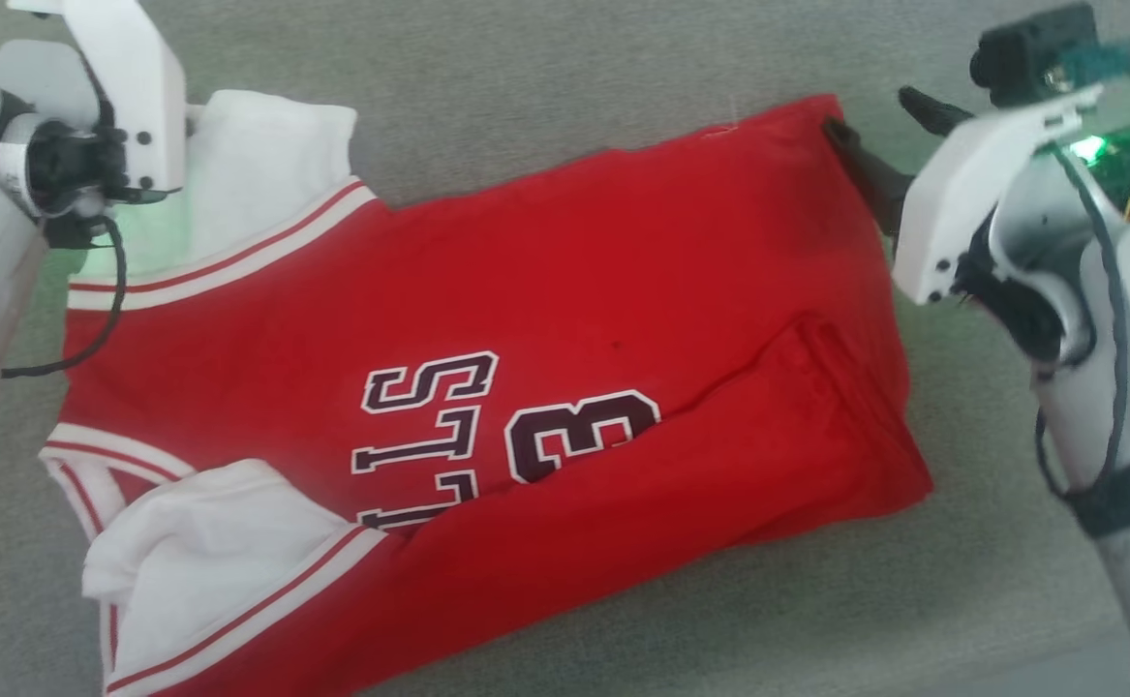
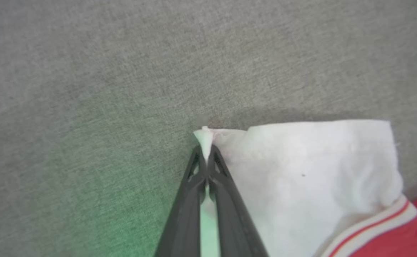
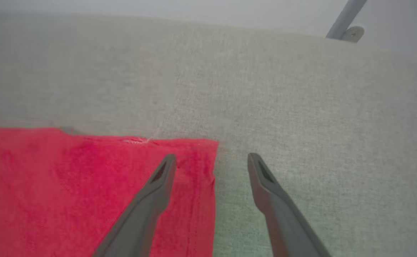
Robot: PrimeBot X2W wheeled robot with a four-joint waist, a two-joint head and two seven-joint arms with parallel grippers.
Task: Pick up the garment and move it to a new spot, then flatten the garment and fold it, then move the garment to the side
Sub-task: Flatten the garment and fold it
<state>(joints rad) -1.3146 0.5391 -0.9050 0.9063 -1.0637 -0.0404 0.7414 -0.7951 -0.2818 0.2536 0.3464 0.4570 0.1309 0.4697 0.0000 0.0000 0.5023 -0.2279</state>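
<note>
Fingers of the left gripper [image 2: 205,157] are pressing tightly together on a corner of the white sleeve [image 2: 301,171], with a small tuft of the cloth poking out past their tips. The red jersey [image 1: 565,290] is lying mostly flat on the grey woven surface [image 3: 301,89]. Its sleeves and striped neckline are pointing toward the robot's left and its hem toward the right, well short of the surface's far edge. Its near long side is lying folded over, hiding part of the dark lettering [image 1: 419,426]. The right gripper [image 3: 212,157] is standing wide open and holding nothing, straddling the hem's far corner. One finger is hovering over the red cloth, the other over bare surface just beside it. Whether either fingertip is touching down is not clear.
</note>
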